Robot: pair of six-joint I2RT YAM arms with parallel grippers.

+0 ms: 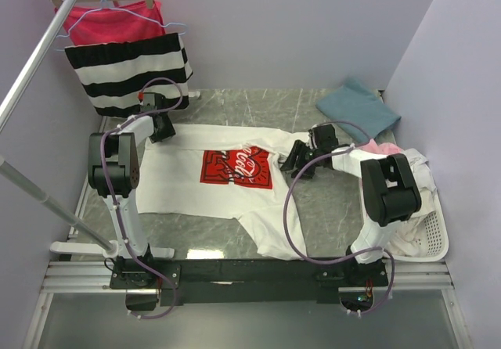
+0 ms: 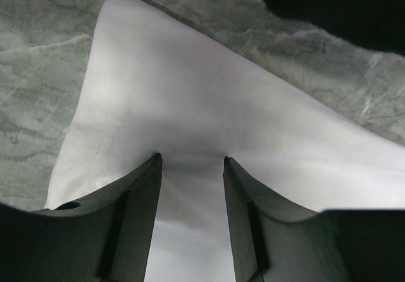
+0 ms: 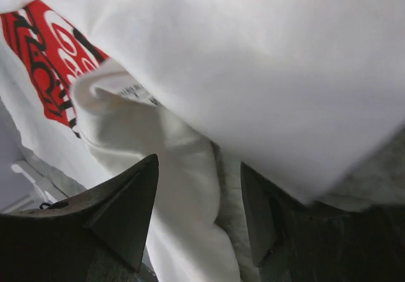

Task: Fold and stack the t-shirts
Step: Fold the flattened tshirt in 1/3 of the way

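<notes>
White tee [image 1: 184, 181]: lying on the marble surface [image 1: 258, 108] with its far side folded over toward the middle, red logo [image 1: 237, 167] face up near the middle; one lower part hangs toward the near edge.
Left pincer [image 1: 162, 127]: at the tee's far left corner, low over the cloth.
Left pincer, wrist view [image 2: 191, 159]: released; the jaws stand apart with a flat white corner of the tee [image 2: 209, 105] running between them, and nothing is pinched. Marble shows on both sides of that corner.
Right pincer [image 1: 296, 160]: at the tee's right side, just beside the logo, by the neck opening.
Right pincer, wrist view [image 3: 199, 165]: released; the jaws are apart, with a rolled fold of white cloth [image 3: 183, 168] lying in the gap. A small printed label [image 3: 136, 93] shows on the fold, part of the logo [image 3: 44, 48] lies to its left, and a broad white layer covers the upper right.
Teal tee [image 1: 362, 108]: folded, at the far right corner of the surface, apart from the white tee.
Basket [image 1: 438, 243]: white, at the right edge, partly behind the right arm.
Pale tees [image 1: 419, 169]: white and pink cloth heaped in the basket.
Striped garment [image 1: 129, 71]: hangs at the far left, above the surface's back edge.
Red garment [image 1: 117, 22]: hangs just behind the striped one.
</notes>
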